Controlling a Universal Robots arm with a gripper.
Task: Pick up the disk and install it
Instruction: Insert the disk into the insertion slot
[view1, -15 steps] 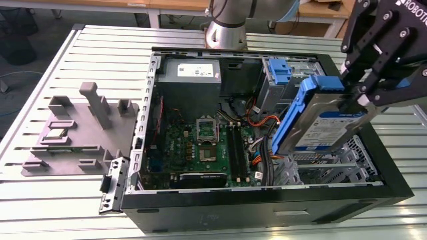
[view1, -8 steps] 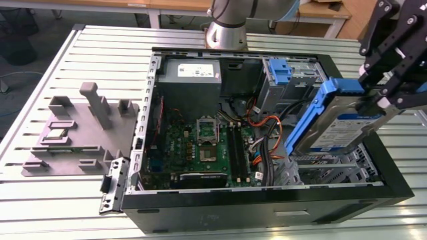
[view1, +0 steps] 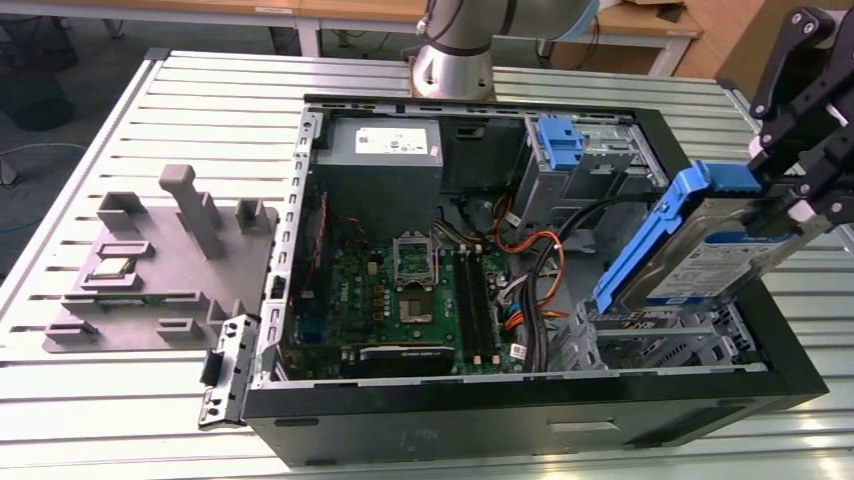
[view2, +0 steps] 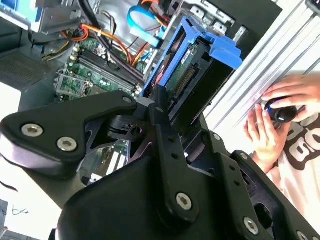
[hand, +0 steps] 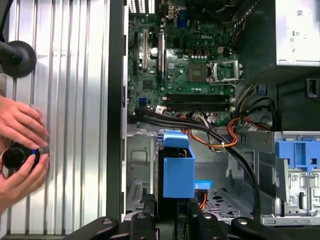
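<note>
Black computer case wall low in the exterior view; gripper mid right, clamped on the disk; disk tilted, blue rail up, over the case's right-hand bay; motherboard centre; power supply, arm base top.

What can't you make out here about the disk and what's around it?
Disk: in the exterior view its upper end is covered by the jaws shut on it.
Drive cage: in the first wrist view the disk's blue rail hides the slot beneath.
Black object: in the first wrist view a person's hand wraps it, so I cannot tell what it is.
Arm: cut by the exterior view's top edge.
</note>
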